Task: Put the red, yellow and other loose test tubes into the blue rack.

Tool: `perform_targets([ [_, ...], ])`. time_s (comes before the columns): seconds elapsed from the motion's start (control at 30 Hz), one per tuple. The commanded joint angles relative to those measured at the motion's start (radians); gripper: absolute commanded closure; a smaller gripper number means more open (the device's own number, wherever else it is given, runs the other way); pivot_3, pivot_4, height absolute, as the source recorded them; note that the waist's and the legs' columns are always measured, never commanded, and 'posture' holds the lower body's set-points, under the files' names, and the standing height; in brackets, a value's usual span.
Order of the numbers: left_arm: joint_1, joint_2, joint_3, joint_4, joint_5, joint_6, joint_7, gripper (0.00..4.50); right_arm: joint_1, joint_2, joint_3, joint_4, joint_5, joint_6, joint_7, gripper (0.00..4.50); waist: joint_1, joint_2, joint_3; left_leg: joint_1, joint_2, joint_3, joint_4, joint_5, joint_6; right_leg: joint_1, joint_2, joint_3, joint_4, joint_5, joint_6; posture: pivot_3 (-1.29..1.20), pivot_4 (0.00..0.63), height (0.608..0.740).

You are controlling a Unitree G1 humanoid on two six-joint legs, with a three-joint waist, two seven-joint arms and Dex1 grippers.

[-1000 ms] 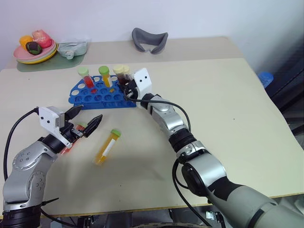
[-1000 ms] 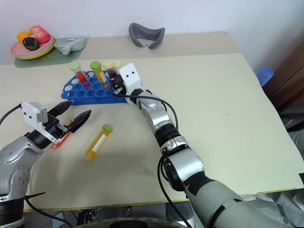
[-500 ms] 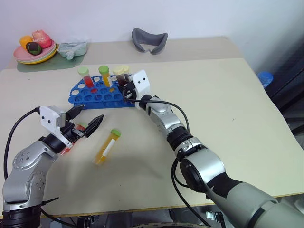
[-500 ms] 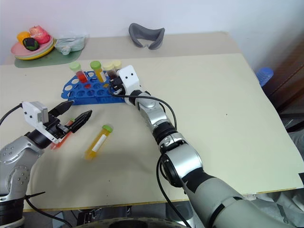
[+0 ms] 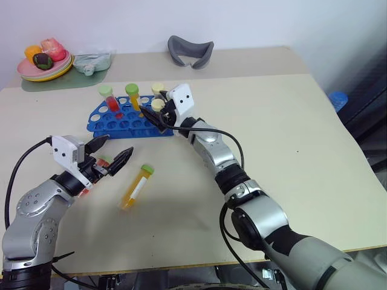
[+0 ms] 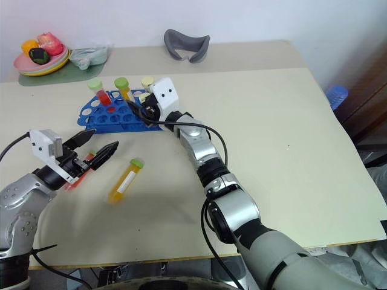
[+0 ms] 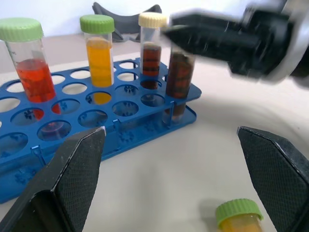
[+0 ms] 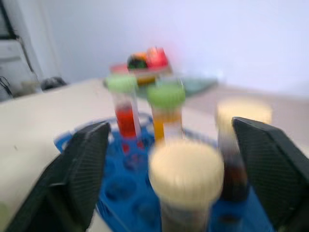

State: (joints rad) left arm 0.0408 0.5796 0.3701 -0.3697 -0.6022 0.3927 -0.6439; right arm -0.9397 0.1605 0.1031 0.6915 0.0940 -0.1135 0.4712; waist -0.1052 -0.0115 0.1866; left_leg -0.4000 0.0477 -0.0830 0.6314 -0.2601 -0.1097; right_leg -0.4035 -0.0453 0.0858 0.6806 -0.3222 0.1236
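Soft, even room light falls from overhead, casting only faint shadows on the pale table [image 5: 290,121], while the right wrist view smears with blur and the left wrist view blurs the right gripper [image 7: 203,36].

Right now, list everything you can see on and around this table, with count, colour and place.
rack: 1, blue, on the table's far left part.
green-capped tubes in rack: 2, one red-filled, one orange-filled, upright at the back.
cream-capped tubes in rack: 2, dark brown fill, one behind the other, at the rack's right end.
loose yellow tube: 1, green cap, lying on the table near the front.
loose red tube: 1, green cap, lying under the left gripper.
plate of fruit: 1, far left corner.
grey curved object: 1, far edge.
table: 1, beige.
left gripper: open, above the red tube.
right gripper: open, at the front cream-capped tube.
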Motion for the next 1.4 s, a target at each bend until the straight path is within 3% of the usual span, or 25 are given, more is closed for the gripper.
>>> perform_targets([
  [0.03,0.02,0.035,0.024,-0.071,-0.017,0.033,0.004,0.0,0.052,-0.029,0.019,-0.221,0.03,0.081,0.046,0.33,0.003,0.0,0.0,0.0,0.0,0.0,0.0,0.0,0.0,0.0,0.0,0.0,0.0,0.0,0.0,0.0,0.15,0.74],
  [0.17,0.045,0.121,0.039,-0.144,-0.043,0.17,0.024,0.0,0.158,-0.172,0.047,-0.505,0.079,0.275,0.175,0.33,0.013,0.0,0.0,0.0,0.0,0.0,0.0,0.0,0.0,0.0,0.0,0.0,-0.001,0.0,0.0,0.0,0.15,0.74],
  [0.23,0.041,0.181,0.04,-0.188,-0.082,0.29,0.051,0.0,0.228,-0.305,0.079,-0.637,0.085,0.338,0.283,0.33,0.019,0.0,0.0,-0.001,-0.001,0.0,0.0,0.0,0.0,0.0,-0.001,0.0,-0.001,0.0,0.0,0.0,0.15,0.74],
  [0.4,-0.093,0.311,0.028,-0.3,-0.223,0.582,0.163,0.0,0.334,-0.562,0.08,-0.811,0.109,0.438,0.431,0.33,0.031,-0.001,0.001,-0.001,0.0,0.0,0.0,0.0,0.001,0.0,0.0,0.0,-0.003,0.0,0.0,0.0,0.15,0.74],
  [0.53,-0.27,0.414,-0.058,-0.321,-0.304,0.86,0.252,0.0,0.363,-0.633,0.068,-0.866,0.133,0.471,0.466,0.33,0.028,-0.001,0.001,0.0,0.0,0.0,0.0,0.0,0.001,0.0,0.001,0.001,-0.002,-0.001,0.0,0.0,0.15,0.74],
  [0.67,-0.53,0.467,-0.249,-0.175,-0.4,1.204,0.307,0.0,0.372,-0.658,0.072,-0.892,0.137,0.488,0.477,0.33,0.034,-0.001,0.001,0.0,0.0,0.0,0.0,0.0,0.001,0.001,0.001,0.001,-0.002,-0.001,0.0,0.0,0.15,0.74],
  [0.83,-0.659,0.51,-0.392,-0.111,-0.529,1.222,0.454,0.0,0.398,-0.688,0.086,-0.929,0.147,0.502,0.51,0.33,0.035,-0.002,0.001,-0.001,0.0,0.0,0.0,-0.001,0.001,0.0,0.001,0.001,-0.003,-0.001,0.0,0.0,0.15,0.74],
  [1.1,-0.757,0.427,-0.551,-0.056,-0.736,1.222,0.759,0.0,0.461,-0.741,0.109,-1.005,0.177,0.529,0.565,0.33,0.036,-0.002,0.001,-0.002,0.0,-0.001,0.001,0.0,0.001,0.0,0.0,0.001,-0.004,-0.001,0.0,0.0,0.15,0.74],
  [1.4,-0.774,0.335,-0.619,0.055,-0.944,1.222,1.077,0.0,0.499,-0.805,0.108,-1.068,0.24,0.578,0.641,0.33,0.039,-0.002,0.001,-0.003,-0.001,-0.001,0.002,0.0,0.0,0.0,0.0,0.001,-0.003,-0.001,0.0,0.0,0.15,0.74],
])
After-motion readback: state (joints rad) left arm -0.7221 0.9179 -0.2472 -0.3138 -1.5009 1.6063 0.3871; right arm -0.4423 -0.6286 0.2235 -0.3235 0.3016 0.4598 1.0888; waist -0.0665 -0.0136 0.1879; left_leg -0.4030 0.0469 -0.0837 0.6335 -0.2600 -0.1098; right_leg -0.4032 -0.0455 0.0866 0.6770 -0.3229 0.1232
